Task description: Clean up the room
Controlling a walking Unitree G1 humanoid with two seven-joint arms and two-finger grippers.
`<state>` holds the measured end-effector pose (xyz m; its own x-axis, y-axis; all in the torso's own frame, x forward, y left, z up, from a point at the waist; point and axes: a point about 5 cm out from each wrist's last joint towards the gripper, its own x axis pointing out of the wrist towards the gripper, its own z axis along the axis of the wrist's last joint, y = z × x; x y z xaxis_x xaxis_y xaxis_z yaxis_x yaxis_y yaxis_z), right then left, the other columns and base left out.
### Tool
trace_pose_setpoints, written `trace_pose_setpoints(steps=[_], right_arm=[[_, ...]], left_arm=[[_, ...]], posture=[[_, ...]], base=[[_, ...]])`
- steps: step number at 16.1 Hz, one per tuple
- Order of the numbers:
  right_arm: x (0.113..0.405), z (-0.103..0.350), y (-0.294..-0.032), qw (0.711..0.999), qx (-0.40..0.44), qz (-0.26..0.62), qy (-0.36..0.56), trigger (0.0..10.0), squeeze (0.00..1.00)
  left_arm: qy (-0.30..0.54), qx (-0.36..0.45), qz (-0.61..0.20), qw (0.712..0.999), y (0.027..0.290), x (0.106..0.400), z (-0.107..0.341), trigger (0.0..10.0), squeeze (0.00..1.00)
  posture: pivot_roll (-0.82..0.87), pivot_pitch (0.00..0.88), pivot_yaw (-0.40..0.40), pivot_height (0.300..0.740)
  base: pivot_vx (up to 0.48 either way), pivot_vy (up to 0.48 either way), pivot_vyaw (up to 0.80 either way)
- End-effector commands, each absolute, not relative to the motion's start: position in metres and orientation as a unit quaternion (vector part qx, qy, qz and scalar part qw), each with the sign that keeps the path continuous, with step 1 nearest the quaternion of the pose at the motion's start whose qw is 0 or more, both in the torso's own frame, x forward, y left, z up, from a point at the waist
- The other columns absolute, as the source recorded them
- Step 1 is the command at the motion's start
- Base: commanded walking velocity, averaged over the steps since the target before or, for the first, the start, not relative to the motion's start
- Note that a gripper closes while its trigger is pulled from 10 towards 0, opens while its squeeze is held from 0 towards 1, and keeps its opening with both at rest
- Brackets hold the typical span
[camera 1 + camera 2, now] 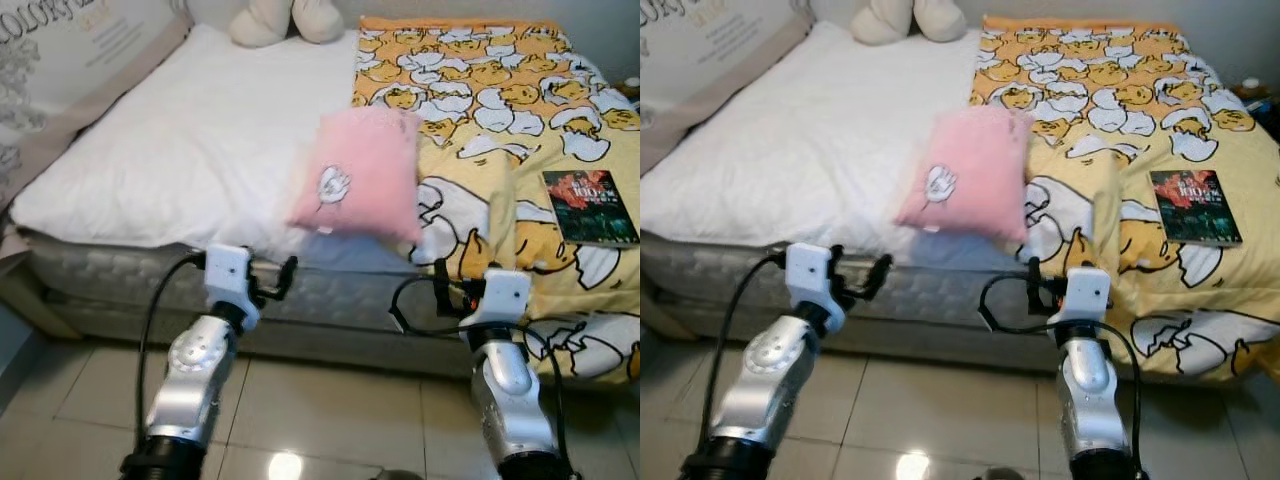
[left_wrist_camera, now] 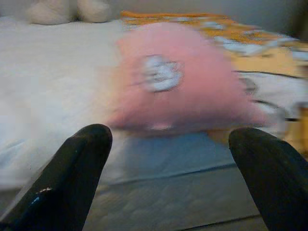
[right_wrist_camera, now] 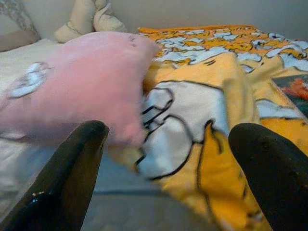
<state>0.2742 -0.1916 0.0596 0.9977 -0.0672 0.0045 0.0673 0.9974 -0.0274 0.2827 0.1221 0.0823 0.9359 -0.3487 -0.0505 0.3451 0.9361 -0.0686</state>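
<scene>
A pink pillow (image 1: 362,172) with a white hand print lies near the bed's front edge, half on the white sheet (image 1: 190,140) and half on the yellow duck-print blanket (image 1: 500,90). It looks blurred in the left wrist view (image 2: 178,82), and a shadow lies under its near edge. My left gripper (image 1: 272,284) is open just before the mattress side, below and left of the pillow. My right gripper (image 1: 452,284) is open below the pillow's right corner, facing the blanket's fold (image 3: 192,120). Nothing is between either pair of fingers.
A dark book (image 1: 588,207) lies on the blanket at the right. A white plush toy (image 1: 285,20) sits at the head of the bed, and a large printed pillow (image 1: 70,60) leans at the back left. Glossy tiled floor (image 1: 330,410) runs along the bed's front.
</scene>
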Motion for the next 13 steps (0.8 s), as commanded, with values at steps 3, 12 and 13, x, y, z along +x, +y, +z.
trace_pose_setpoints(steps=[3,12,13], right_arm=[[0.280,0.063,-0.188,0.999,-0.024,-0.028,-0.003,10.0,0.00],[0.289,0.068,-0.183,1.000,-0.008,-0.018,-0.005,10.0,0.00],[0.293,0.071,-0.180,1.000,-0.004,-0.007,-0.009,10.0,0.00]], left_arm=[[0.036,-0.032,-0.189,0.981,0.121,0.284,0.081,10.0,0.00],[0.024,-0.036,-0.134,0.990,0.125,0.294,0.090,10.0,0.00],[0.021,-0.041,-0.122,0.991,0.125,0.294,0.092,10.0,0.00]], posture=[[-0.15,0.000,0.065,0.740],[-0.15,0.000,0.069,0.740],[-0.15,0.000,0.069,0.740]], base=[[0.204,-0.126,0.00],[0.000,0.160,-0.31],[0.000,0.000,0.00]])
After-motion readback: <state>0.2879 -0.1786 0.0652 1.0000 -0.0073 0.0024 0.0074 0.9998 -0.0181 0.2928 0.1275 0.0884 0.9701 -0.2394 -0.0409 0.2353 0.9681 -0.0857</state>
